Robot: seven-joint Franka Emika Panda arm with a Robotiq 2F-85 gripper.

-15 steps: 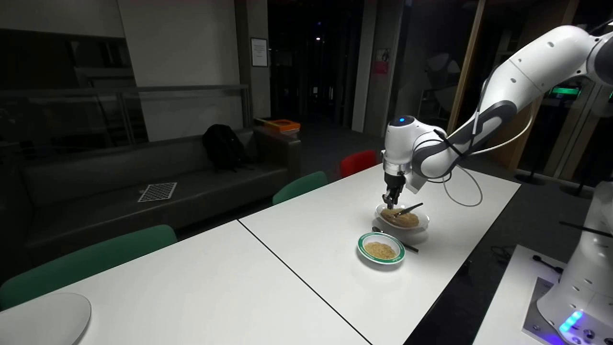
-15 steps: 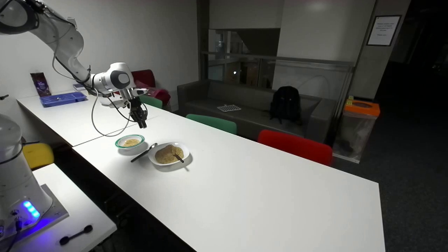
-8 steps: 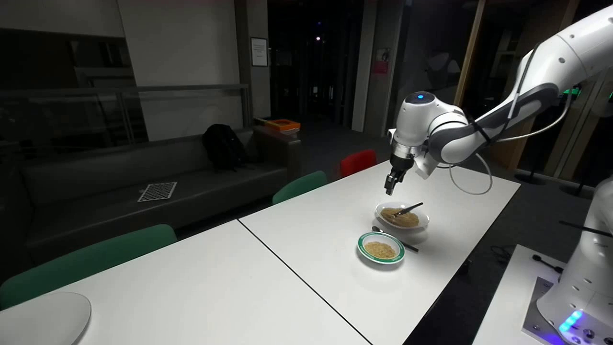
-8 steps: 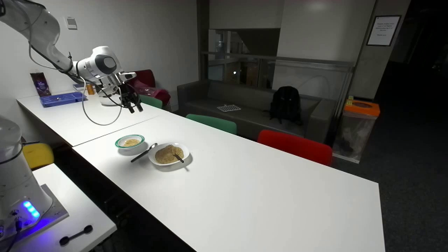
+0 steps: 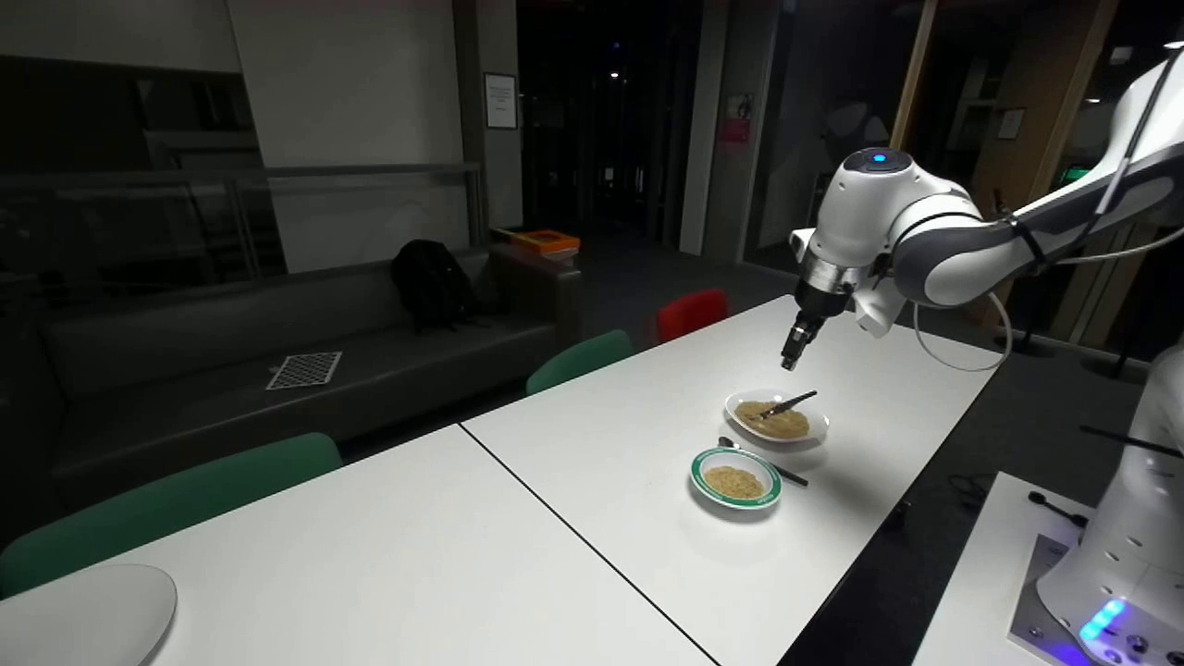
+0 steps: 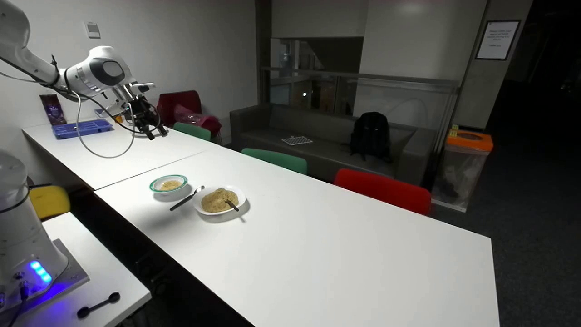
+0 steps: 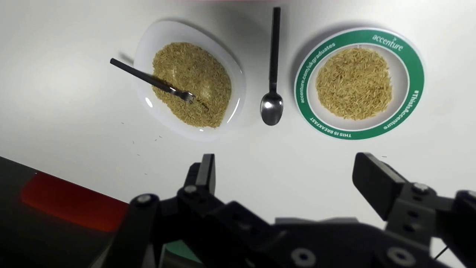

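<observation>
Red, smooth and curved: a chair back (image 7: 74, 203) farthest left in my wrist view, well apart from the spoon (image 7: 274, 67). Next, left of the spoon and just beside it, a glossy white dish (image 7: 156, 37), an oval with softly squared corners. In it, a tan heap (image 7: 193, 70) of slender grains, rough and straw-like. A fork (image 7: 150, 79) lies over the heap: dark matte handle jutting past the rim on the side away from the spoon, bright metal head turned toward it. The spoon itself: straight dark handle, shiny oval metal head, lying flat on the smooth white table (image 7: 260, 149). My claw (image 7: 285, 167): black, angular, unclenched, its flat-padded fingers spread wide with table showing between them; in both exterior views it hangs in air, higher than the spoon and apart from it. Last, right of the spoon and just beside it: a bowl (image 7: 415, 70), round, white inside, its broad flat rim green with pale lettering, cupping a loose rounded mound (image 7: 353, 83) of similar grains.
</observation>
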